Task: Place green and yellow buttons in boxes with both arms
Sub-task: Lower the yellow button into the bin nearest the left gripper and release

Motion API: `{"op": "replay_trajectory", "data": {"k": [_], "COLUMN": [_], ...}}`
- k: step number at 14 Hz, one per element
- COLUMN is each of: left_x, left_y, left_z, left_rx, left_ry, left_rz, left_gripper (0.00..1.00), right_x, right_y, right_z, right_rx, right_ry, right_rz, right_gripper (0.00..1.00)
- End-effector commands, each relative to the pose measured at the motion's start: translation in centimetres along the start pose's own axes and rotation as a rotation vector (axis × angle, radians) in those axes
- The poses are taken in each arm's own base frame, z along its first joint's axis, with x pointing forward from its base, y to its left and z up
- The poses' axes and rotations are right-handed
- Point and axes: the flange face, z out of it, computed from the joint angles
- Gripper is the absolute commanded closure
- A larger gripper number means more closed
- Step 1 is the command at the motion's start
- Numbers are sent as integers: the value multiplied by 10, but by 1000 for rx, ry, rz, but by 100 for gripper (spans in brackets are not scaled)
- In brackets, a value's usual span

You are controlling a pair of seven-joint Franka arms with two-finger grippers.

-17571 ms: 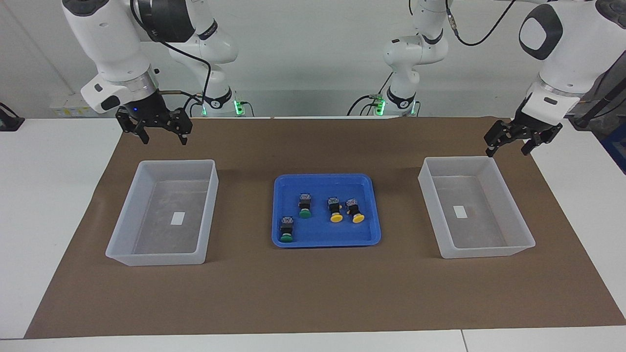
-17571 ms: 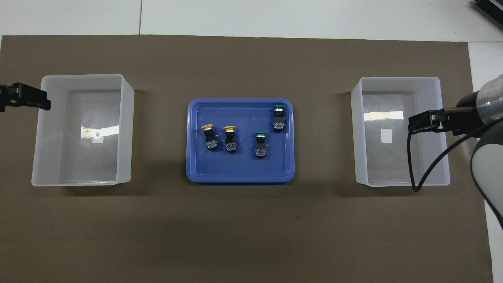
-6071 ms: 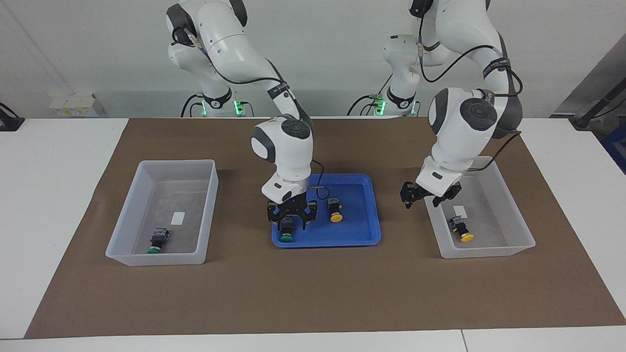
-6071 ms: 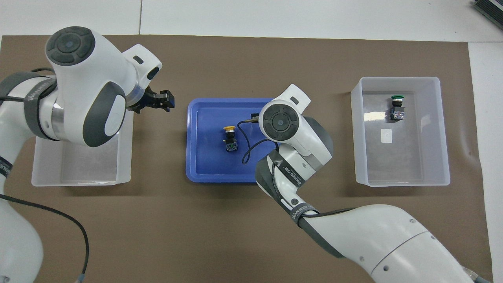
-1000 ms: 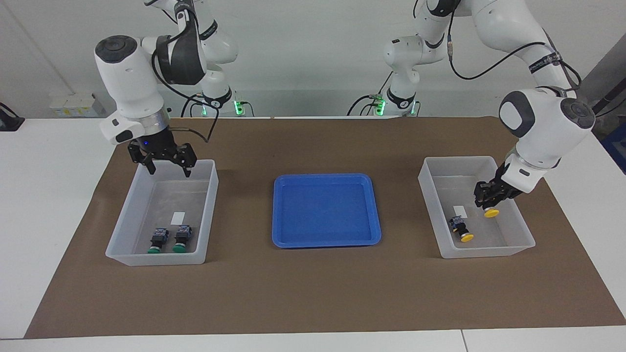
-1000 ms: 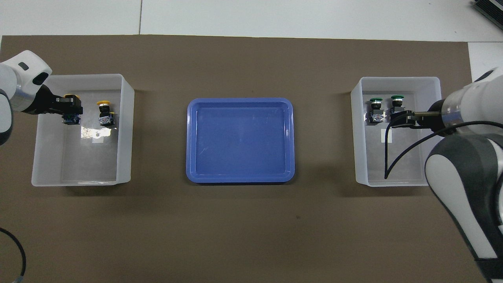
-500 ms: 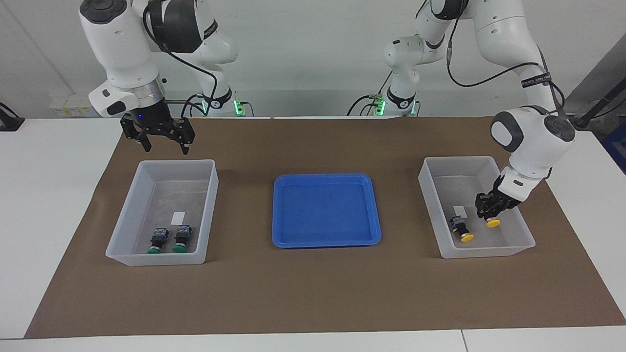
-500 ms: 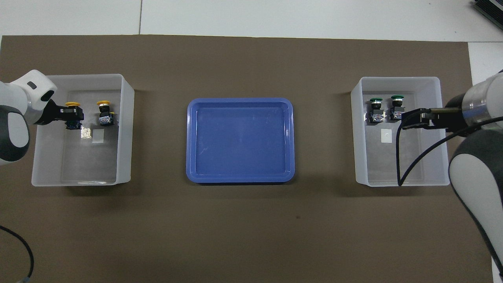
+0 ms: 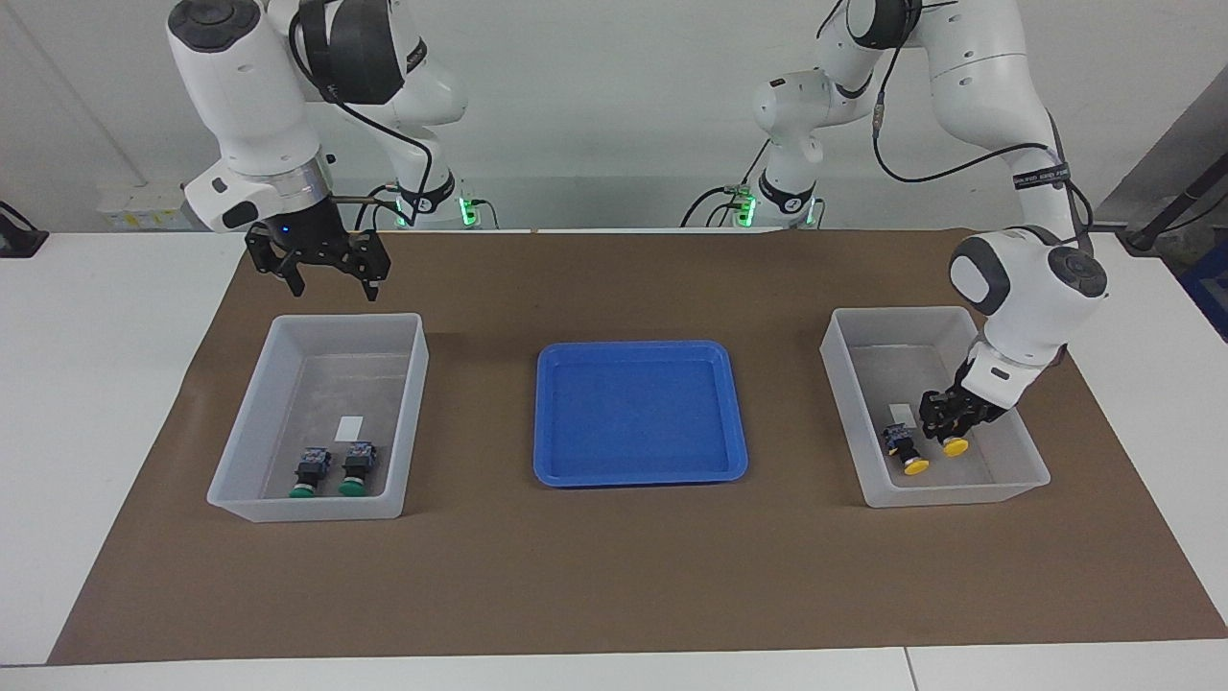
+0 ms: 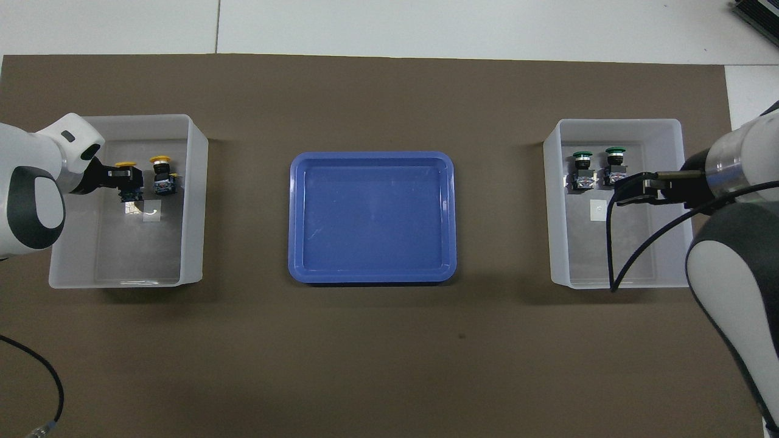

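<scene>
One yellow button (image 9: pixel 954 445) is low inside the box at the left arm's end of the table (image 9: pixel 1019 485), at the left gripper (image 9: pixel 945 418), whose fingers are opening to let go of it. It sits just beside the second yellow button (image 9: pixel 907 451), which lies on the box floor near the white label (image 9: pixel 899 414). Whether the button being let go already touches the floor cannot be told.

The two green buttons (image 9: pixel 329 470) lie side by side in the box at the right arm's end of the table (image 9: pixel 235 504), in the part of it farther from the robots, caps pointing away from the robots.

The right gripper (image 9: pixel 324 268) is empty with its fingers spread — raised over the middle of that box.

The blue tray (image 9: pixel 739 422), between the two boxes, holds nothing.

Progress, as judged: three buttons are delivered and sorted by colour — the fourth is inside its box and being released. What is left appears to be the end of the release of that button and the left arm's withdrawal. The right arm's share looks complete.
</scene>
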Motion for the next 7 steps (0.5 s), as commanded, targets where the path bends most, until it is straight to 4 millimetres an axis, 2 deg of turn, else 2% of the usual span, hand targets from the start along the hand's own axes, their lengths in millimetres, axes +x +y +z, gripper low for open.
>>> {"op": "replay_trajectory", "data": {"k": [1,4,7], "left_x": [17,34,43], "left_y": [15,26,52], "left_z": [-41,-88,-142], "left_rx": [6,31,23], "left_ry": [-26,-51,-107], "left_rz": [46,79,97], "left_gripper": [25,25,25], "right_x": [-4,-3,-3], "right_y": [3,9,6], "right_z": [-10,-13,-13], "right_rx": [38,64,61], "right_ry": [-6,-2,1], "right_rz": [-32,-62,-70], "right_gripper": [0,0,0]}}
